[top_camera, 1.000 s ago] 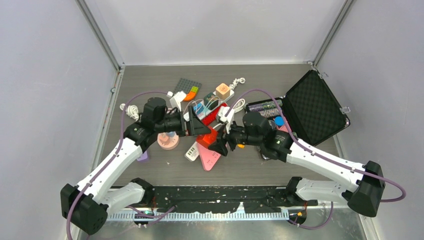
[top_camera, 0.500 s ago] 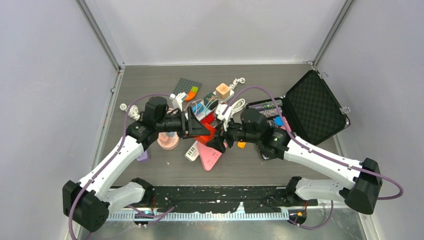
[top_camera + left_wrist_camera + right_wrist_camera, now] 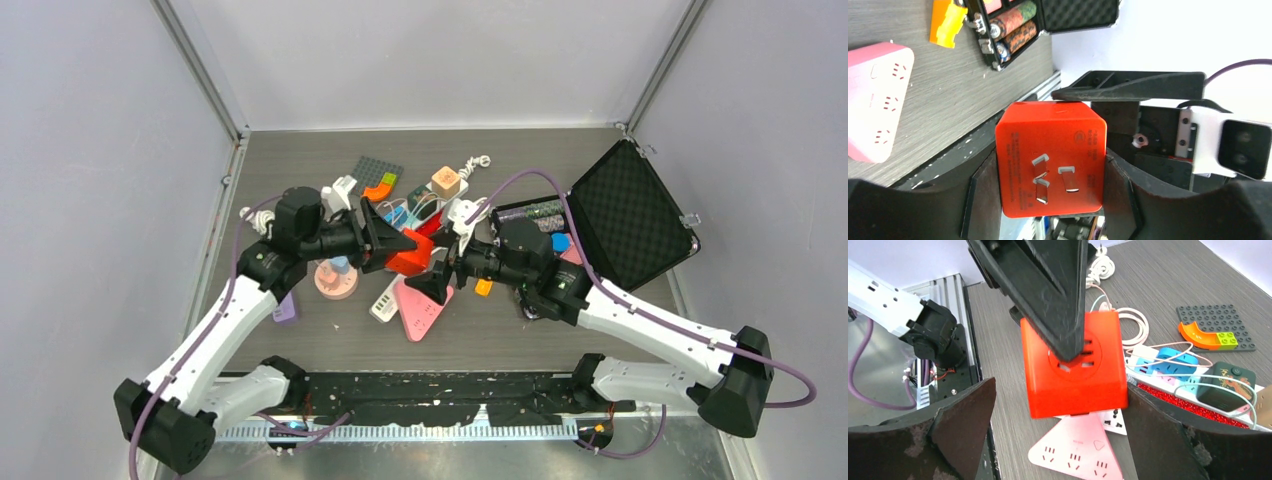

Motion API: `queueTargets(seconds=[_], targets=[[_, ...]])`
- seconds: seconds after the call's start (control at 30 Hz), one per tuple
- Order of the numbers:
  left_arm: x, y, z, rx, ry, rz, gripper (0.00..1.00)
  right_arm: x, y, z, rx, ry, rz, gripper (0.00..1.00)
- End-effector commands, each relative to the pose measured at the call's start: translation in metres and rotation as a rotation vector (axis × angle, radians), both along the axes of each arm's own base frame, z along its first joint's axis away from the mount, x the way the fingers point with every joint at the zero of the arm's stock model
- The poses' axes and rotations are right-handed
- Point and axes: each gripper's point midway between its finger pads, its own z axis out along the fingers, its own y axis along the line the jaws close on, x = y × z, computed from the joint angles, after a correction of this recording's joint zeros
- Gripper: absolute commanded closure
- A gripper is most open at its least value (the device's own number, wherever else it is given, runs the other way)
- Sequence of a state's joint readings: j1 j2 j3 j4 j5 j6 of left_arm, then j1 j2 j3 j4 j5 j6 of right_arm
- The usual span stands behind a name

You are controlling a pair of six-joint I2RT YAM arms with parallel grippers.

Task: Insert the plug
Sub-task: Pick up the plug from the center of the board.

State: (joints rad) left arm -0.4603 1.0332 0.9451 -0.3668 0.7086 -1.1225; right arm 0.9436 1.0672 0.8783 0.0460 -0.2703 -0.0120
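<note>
since a second ago the left gripper (image 3: 1050, 170) has carried the red plug (image 3: 1083, 385) up, and the right arm has drawn off a little. left fingers are clamped on the plug's sides, prongs toward its wrist camera. right gripper (image 3: 440, 280) gapes wide, facing the plug above the pink strip (image 3: 420, 312).

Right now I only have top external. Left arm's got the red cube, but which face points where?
Observer: Left wrist shows the red cube clamped between the left fingers, with its three-prong face toward that camera.
Operator: And the socket side?
Observer: Right wrist sees the socket face toward the right arm, partly crossed by one left finger.
Operator: Right fingers on it?
Observer: The right fingers are spread wide on either side of it. I can't tell if they touch it.
</note>
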Motion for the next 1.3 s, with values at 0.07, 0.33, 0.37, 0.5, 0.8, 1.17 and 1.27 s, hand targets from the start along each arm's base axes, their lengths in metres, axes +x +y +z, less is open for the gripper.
queueTargets(seconds=[0.07,0.33,0.37,0.5,0.8,1.17,1.27], targets=[[0.009,0.023,0.056,-0.110,0.032,0.278,1.00,-0.002,0.013,0.041,0.155,-0.031,0.029,0.03],[0.001,0.029,0.079,-0.219,0.119,0.334,1.00,-0.005,0.025,0.074,0.278,-0.014,0.067,0.03],[-0.001,0.027,0.082,-0.243,0.132,0.326,1.00,-0.006,0.026,0.078,0.296,-0.006,0.077,0.02],[-0.007,0.024,0.096,-0.330,0.170,0.295,1.00,-0.006,0.033,0.089,0.349,0.018,0.092,0.00],[-0.015,0.018,0.098,-0.412,0.231,0.230,1.00,-0.007,0.034,0.107,0.417,-0.010,0.100,0.25],[-0.024,0.015,0.137,-0.596,0.034,0.099,1.00,-0.034,0.029,0.108,0.474,-0.051,0.231,0.15],[-0.027,0.016,0.144,-0.646,0.020,0.072,1.00,-0.050,0.015,0.122,0.571,-0.162,0.282,0.13]])
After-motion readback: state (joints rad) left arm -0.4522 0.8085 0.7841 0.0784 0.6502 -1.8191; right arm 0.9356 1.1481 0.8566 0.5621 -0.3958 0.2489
